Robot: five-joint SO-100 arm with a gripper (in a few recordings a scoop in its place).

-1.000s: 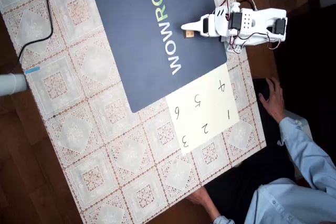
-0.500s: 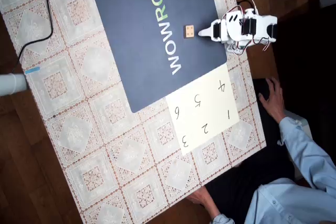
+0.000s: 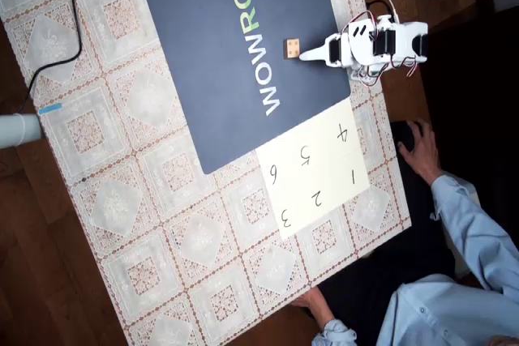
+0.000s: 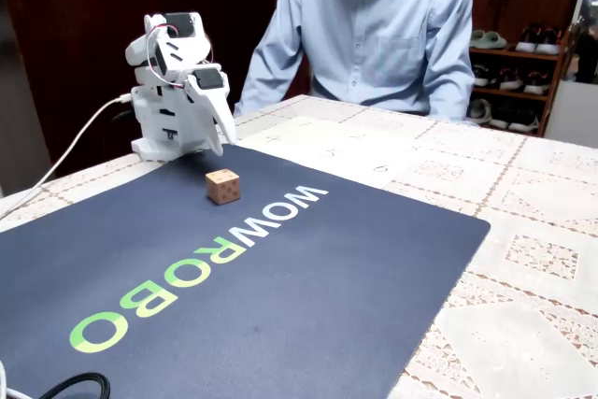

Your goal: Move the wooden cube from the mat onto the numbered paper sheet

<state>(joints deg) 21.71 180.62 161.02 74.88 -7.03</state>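
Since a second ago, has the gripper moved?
Yes. In the overhead view the gripper has pulled back rightward off the wooden cube, toward the mat edge. The cube sits free beside the lettering.

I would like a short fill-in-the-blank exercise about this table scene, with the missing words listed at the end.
1. The wooden cube rests on the dark ____, beside its lettering.
2. The gripper is not holding the cube; there is a small ____ between them.
3. The numbered paper sheet has ____ lying on it.
4. A person's hand rests beyond the table edge, near the number ____.

Missing words: mat; gap; nothing; 1
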